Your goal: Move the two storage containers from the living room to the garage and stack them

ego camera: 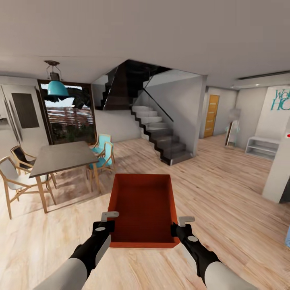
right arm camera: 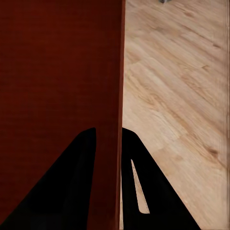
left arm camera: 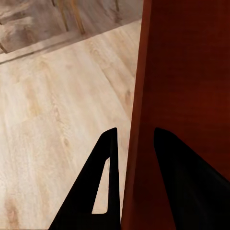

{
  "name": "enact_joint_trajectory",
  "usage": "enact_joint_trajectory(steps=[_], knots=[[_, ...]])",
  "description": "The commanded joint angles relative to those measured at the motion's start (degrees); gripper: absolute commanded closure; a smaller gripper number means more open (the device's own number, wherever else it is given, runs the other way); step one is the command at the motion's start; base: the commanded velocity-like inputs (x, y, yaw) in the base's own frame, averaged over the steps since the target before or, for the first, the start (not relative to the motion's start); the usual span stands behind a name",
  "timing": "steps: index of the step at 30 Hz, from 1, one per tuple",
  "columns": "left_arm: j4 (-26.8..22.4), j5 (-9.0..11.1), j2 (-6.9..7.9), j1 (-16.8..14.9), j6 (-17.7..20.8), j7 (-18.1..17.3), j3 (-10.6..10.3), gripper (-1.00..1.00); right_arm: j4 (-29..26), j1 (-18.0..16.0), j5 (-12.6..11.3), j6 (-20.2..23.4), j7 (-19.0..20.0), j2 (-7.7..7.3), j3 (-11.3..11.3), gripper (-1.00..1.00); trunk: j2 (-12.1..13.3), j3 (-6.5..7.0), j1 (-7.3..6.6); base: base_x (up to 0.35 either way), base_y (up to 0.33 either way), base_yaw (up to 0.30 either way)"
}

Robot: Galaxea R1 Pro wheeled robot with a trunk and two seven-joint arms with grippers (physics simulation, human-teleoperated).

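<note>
Two pincers (ego camera: 109, 220) (ego camera: 182, 225) clamp the storage container (ego camera: 143, 209); teal wall lettering (ego camera: 281, 100) is cut off.

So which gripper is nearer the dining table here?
Left. The left gripper clamps the red-orange container's wall on the side facing the dining table; the right gripper clamps the opposite wall, farther away.

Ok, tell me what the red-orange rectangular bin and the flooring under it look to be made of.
The red-orange rectangular bin, clamped at each side wall by the left gripper and right gripper, looks like red-stained wood: thin walls with fine streaks of grain. The flooring looks like light, slightly glossy wood planks, with visible grain and seams.
</note>
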Motion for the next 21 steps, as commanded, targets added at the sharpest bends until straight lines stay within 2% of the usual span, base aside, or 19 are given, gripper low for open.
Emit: enact_joint_trajectory(steps=[1, 21], knots=[[-0.2, 0.7, 0.11, 0.0, 0.3, 0.6, 0.5, 1.00, 0.0, 0.0, 0.0, -0.2, -0.5, -0.22, -0.4, 1.00, 0.0, -0.02, 0.05, 0.332, 0.000, -0.243], [-0.2, 0.7, 0.11, 0.0, 0.3, 0.6, 0.5, 1.00, 0.0, 0.0, 0.0, -0.2, -0.5, -0.31, -0.4, 1.00, 0.0, -0.02, 0.05, 0.332, 0.000, -0.244]])
